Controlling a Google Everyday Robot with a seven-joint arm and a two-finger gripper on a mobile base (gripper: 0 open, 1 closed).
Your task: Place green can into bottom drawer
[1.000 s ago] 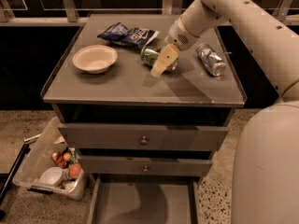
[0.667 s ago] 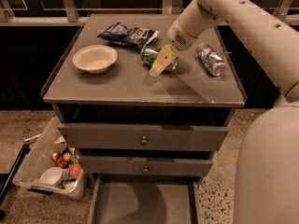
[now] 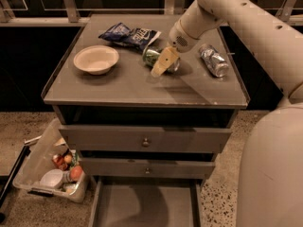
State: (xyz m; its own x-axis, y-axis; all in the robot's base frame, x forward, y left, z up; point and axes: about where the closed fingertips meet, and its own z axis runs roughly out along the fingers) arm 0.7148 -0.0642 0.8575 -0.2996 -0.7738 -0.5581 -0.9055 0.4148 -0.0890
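Observation:
The green can [image 3: 151,56] lies on its side on the cabinet top [image 3: 123,86], just in front of a blue chip bag. My gripper [image 3: 161,63] reaches down from the upper right and sits right at the can, covering its middle; the can's left end and a bit of its right end show. The bottom drawer [image 3: 142,205] is pulled open at the foot of the cabinet, and its flat grey floor is bare.
A pale bowl [image 3: 96,59] sits at the left of the top, a blue chip bag [image 3: 130,34] at the back, and a crinkled silver can [image 3: 214,60] at the right. The two upper drawers [image 3: 145,141] are closed. A plastic bin of items [image 3: 52,171] stands on the floor at the left.
My gripper has shifted slightly left and down against the green can. The can and the other things have stayed in place.

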